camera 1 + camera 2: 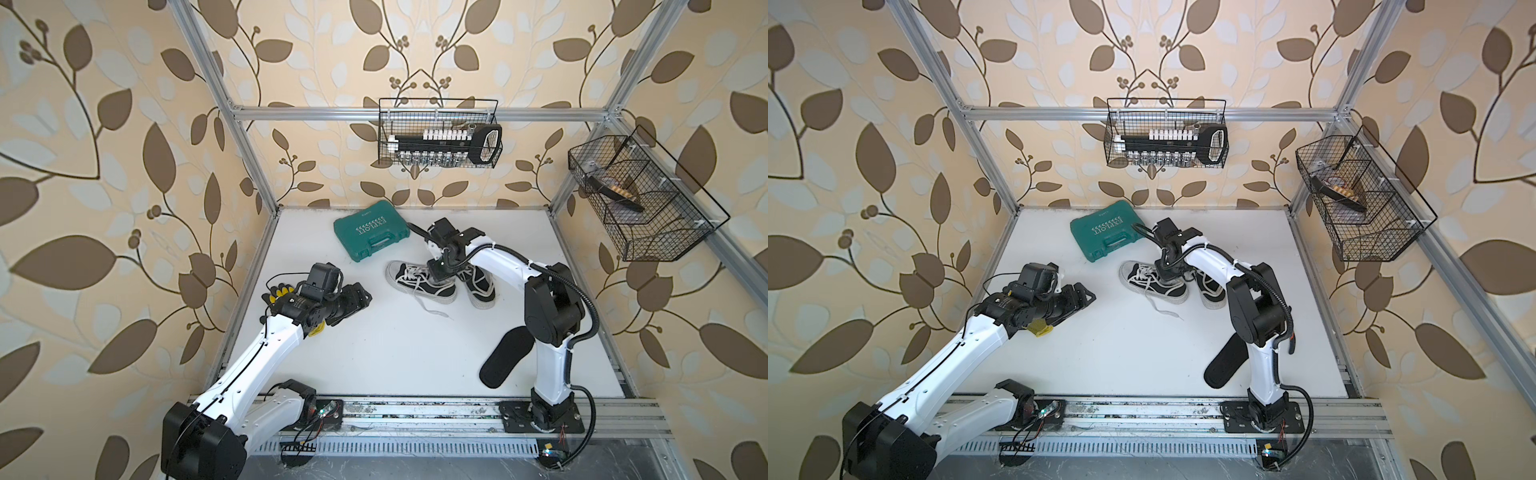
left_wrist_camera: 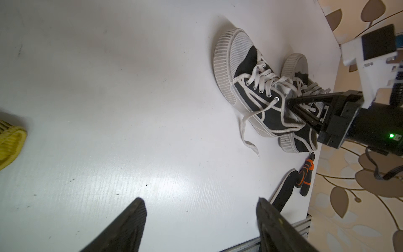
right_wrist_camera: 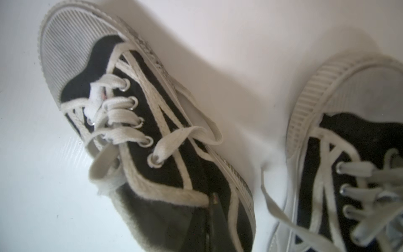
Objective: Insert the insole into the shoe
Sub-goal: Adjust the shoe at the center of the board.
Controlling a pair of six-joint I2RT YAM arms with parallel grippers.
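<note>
Two black canvas shoes with white laces lie side by side at mid table. The left shoe [image 1: 415, 282] [image 1: 1148, 280] [image 2: 250, 87] [image 3: 152, 131] lies tilted, laces loose. My right gripper [image 1: 441, 275] [image 1: 1170, 277] [image 2: 290, 104] [image 3: 214, 207] is shut on the collar edge of this shoe, one finger inside the opening. The black insole [image 1: 505, 357] [image 1: 1225, 361] [image 2: 285, 189] lies flat on the table by the right arm's base. My left gripper [image 1: 362, 297] [image 1: 1087, 297] [image 2: 200, 200] hovers open over bare table left of the shoes, nothing between its fingers.
The second shoe [image 1: 480, 286] [image 3: 349, 152] touches the first on its right. A green tool case [image 1: 371, 235] lies behind them. A yellow-black glove [image 1: 282, 291] [image 2: 11, 141] sits under the left arm. Orange-black pliers [image 2: 306, 174] lie beside the insole. Wire baskets [image 1: 440, 133] [image 1: 640, 199] hang on the walls.
</note>
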